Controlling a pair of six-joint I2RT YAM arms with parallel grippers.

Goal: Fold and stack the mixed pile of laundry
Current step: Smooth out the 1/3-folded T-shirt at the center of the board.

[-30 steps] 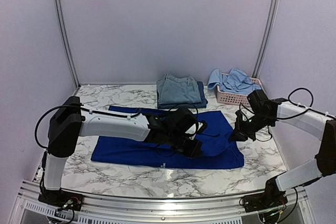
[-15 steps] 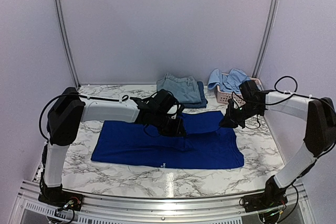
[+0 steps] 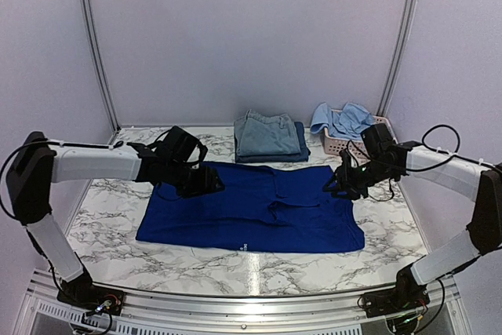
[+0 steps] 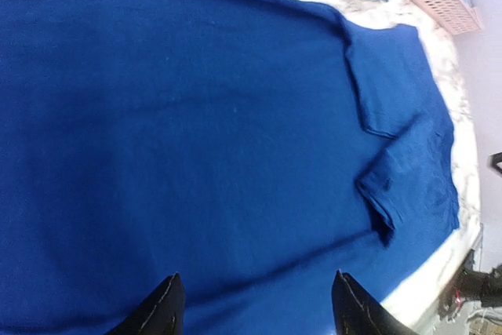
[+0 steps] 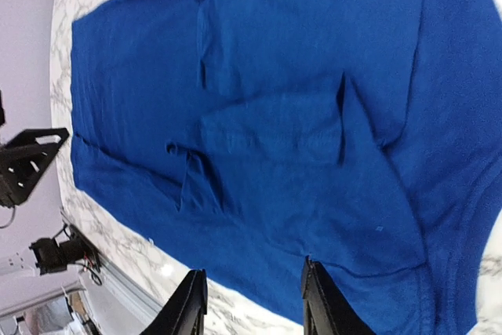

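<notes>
The left gripper [image 3: 205, 182] and the right gripper [image 3: 336, 186] both stood with jaws apart and empty above the royal-blue T-shirt [image 3: 251, 213], the left one over its left half, the right one near its right edge. A second earlier they were clenched on its cloth, the left one over the middle. The royal-blue T-shirt now lay spread flat on the marble table [image 3: 118, 217], its far edge drawn back toward the folded denim [image 3: 265, 135] and the pink basket [image 3: 354, 147].
</notes>
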